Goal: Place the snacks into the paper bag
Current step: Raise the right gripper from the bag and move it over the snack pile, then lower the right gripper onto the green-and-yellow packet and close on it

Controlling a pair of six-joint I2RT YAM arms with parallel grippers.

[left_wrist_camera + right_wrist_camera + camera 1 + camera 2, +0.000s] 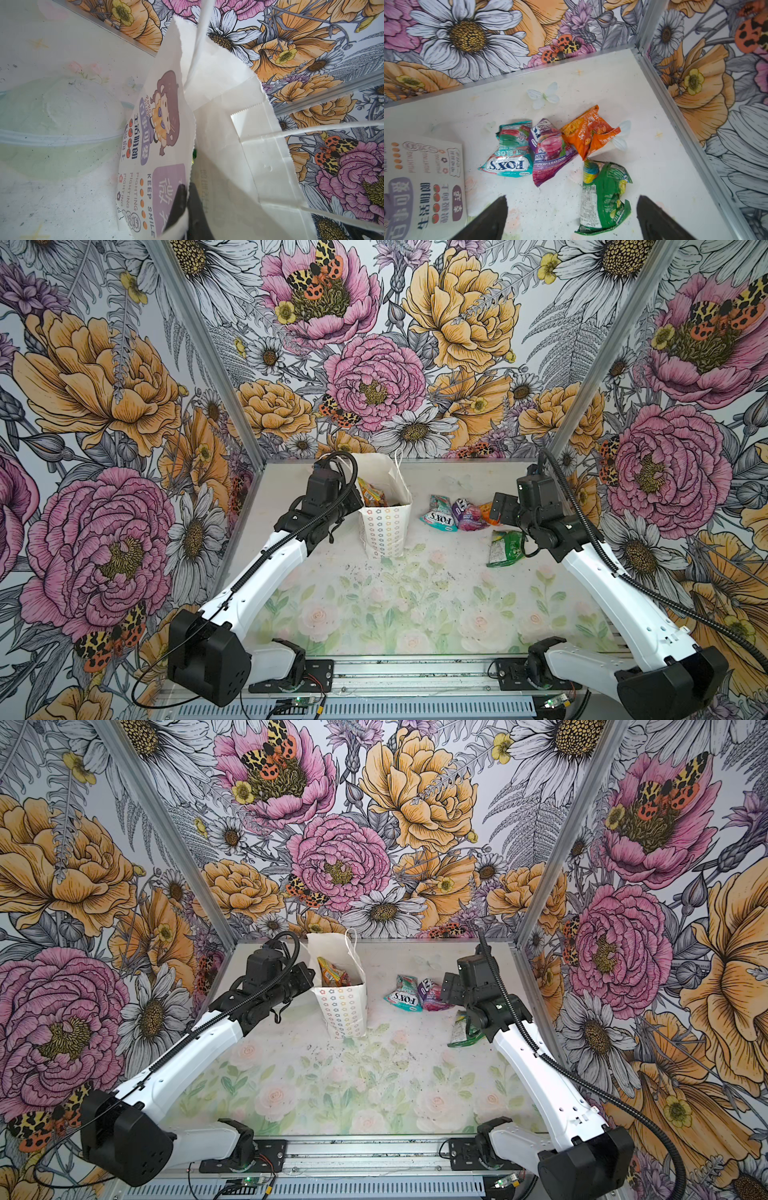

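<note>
The white paper bag (386,531) (344,1011) stands upright at the back left of the table, with colourful snacks (371,493) (332,972) inside it. My left gripper (188,187) is shut on the bag's rim beside the cartoon girl face (164,116). To the right of the bag lie a teal packet (510,151) (438,510), a purple packet (550,151) (469,516), an orange packet (589,133) and a green packet (604,193) (505,547). My right gripper (572,199) (500,508) hangs open above them, holding nothing. The green packet lies on the table below its fingers.
The flowered back wall and right wall meet at an aluminium post (641,25) close behind the loose packets. The bag's cord handles (199,41) stand up from its rim. Both arm bases (291,668) (536,664) sit at the table's front edge.
</note>
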